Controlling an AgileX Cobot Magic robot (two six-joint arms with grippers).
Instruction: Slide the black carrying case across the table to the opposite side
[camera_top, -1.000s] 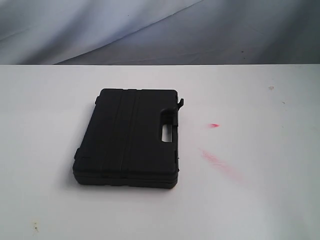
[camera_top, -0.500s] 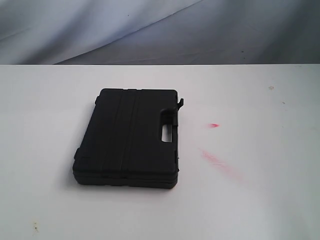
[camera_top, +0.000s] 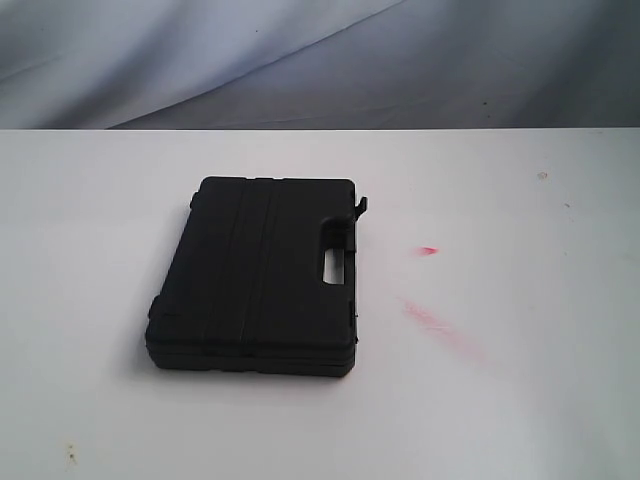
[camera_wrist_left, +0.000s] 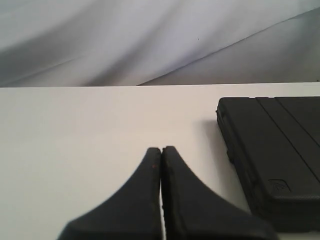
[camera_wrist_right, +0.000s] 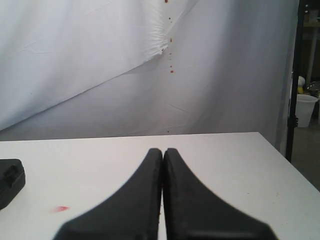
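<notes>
I judge the slide not yet begun: the black carrying case (camera_top: 255, 275) lies left of frame centre on the white surface (camera_top: 520, 400), both pairs of jaws pressed together, clear of it.

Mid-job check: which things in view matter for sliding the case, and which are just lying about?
For the job:
black case
white table
left tool and right tool, both shut, touching nothing

Just there:
red smudges on the table beside the case
backdrop cloth
white bucket beyond the table
</notes>
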